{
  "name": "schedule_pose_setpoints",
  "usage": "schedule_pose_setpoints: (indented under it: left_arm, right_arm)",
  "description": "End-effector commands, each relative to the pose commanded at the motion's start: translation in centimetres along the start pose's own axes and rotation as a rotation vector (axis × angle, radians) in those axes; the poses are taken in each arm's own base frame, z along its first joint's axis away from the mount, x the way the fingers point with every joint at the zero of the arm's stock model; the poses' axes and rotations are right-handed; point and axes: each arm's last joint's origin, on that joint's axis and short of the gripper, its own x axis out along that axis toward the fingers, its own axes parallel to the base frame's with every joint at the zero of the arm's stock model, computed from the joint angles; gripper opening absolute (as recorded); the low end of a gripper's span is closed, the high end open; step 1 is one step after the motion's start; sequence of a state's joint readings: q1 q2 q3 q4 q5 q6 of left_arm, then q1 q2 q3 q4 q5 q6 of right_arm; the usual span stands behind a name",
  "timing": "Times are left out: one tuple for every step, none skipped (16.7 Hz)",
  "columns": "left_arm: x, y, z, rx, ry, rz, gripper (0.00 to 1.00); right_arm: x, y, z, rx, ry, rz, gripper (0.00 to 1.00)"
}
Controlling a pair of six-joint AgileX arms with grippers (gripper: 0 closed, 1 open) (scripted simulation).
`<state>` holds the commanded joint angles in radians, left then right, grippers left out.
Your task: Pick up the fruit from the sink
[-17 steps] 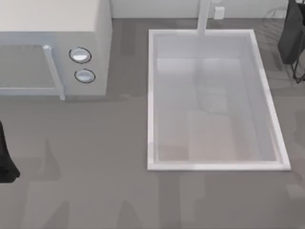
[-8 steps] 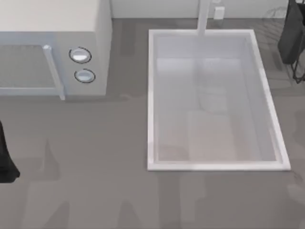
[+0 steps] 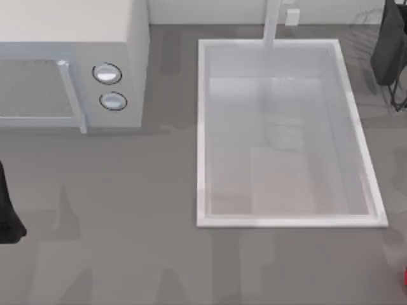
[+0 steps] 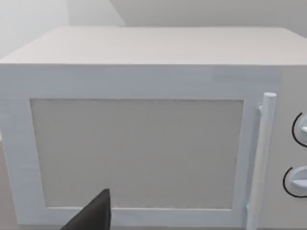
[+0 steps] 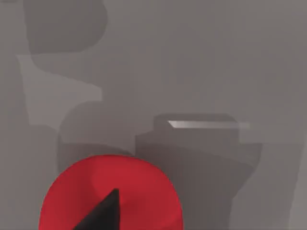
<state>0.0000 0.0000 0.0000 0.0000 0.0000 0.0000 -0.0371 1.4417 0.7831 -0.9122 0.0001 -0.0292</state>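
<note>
Sink (image 3: 201, 133): white basin at the right half of the grey table (image 3: 127, 254), faucet (image 3: 271, 22) at its far rim; its floor lies bare.
Fruit (image 5: 111, 194): red and round, outside the sink, at the top view's lower right edge (image 3: 405, 277), past the sink's near right corner; in the right wrist view it sits just beside that gripper's dark fingertip (image 5: 103, 213).
Right gripper: whether it grasps the fruit, cannot tell.
Left gripper: one dark fingertip (image 4: 93, 215) facing the microwave (image 4: 144, 72) door, left of the sink; grip cannot be judged.
Left arm (image 3: 7, 213): at the table's left edge.
</note>
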Motion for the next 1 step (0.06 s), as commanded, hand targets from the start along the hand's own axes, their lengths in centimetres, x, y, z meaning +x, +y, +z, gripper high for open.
schedule_pose_setpoints:
  left_arm:
    - [0.0, 0.0, 0.0, 0.0, 0.0, 0.0, 1.0]
  right_arm:
    - [0.0, 0.0, 0.0, 0.0, 0.0, 0.0, 1.0]
